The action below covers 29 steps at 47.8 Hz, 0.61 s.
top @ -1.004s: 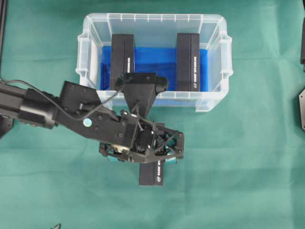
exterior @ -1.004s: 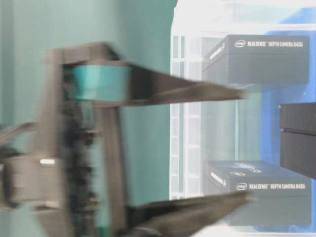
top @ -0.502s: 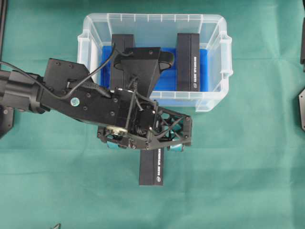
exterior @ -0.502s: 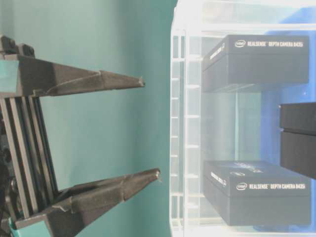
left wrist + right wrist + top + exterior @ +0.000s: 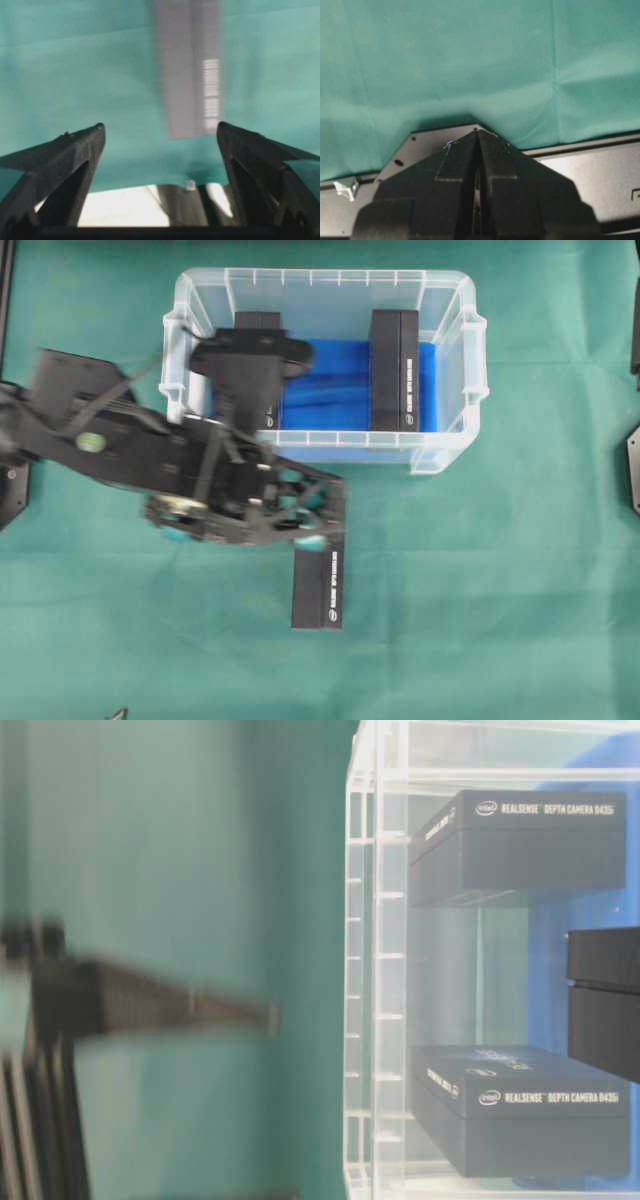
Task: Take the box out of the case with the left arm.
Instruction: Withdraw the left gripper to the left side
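The clear case (image 5: pixel 450 455) with its blue bottom stands at the back of the green cloth. One black box (image 5: pixel 395 370) stands in its right half. Another black box (image 5: pixel 262 405) in the left half is partly hidden by my left arm. A third black box (image 5: pixel 318 590) lies on the cloth in front of the case, and shows blurred in the left wrist view (image 5: pixel 187 75). My left gripper (image 5: pixel 247 525) hovers blurred to the upper left of that box, open with nothing between its fingers (image 5: pixel 75 145). The right gripper (image 5: pixel 477 131) is shut and holds nothing.
Seen from table level, the ribbed case wall (image 5: pixel 375 970) rises at the right, and two boxes (image 5: pixel 520 845) show through it. A blurred left finger (image 5: pixel 180 1010) crosses the cloth. The black box on the cloth sits at the right edge. A dark metal plate (image 5: pixel 600 170) lies under the right gripper.
My left gripper has drawn back to the left, away from the box on the cloth, with its jaws still open. The box has stayed where it lay.
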Each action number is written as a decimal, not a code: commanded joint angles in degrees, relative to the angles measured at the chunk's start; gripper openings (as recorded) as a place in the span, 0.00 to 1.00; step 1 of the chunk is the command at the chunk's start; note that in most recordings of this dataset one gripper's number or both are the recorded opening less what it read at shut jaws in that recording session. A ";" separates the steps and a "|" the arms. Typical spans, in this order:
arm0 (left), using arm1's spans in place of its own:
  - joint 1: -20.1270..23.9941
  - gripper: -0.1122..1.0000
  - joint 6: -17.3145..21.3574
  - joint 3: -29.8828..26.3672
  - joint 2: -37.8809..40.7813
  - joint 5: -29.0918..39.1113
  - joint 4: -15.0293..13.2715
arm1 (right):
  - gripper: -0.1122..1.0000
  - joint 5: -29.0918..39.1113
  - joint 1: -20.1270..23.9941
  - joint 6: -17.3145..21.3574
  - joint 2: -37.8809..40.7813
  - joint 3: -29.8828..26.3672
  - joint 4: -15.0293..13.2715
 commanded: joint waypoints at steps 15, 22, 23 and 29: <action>-3.08 0.91 0.00 17.31 -17.67 -0.35 0.18 | 0.10 0.62 -0.09 -0.18 -0.09 -0.70 -0.09; -4.57 0.91 -0.26 22.85 -22.94 -0.53 0.18 | 0.10 0.53 -0.09 -0.18 -0.09 -0.70 -0.09; -4.57 0.91 -0.26 23.38 -23.38 -0.53 0.18 | 0.10 0.53 -0.09 -0.18 -0.09 -0.70 -0.09; -4.57 0.91 -0.26 24.96 -24.70 -1.05 0.26 | 0.10 0.53 0.00 -0.18 -0.09 -0.70 -0.09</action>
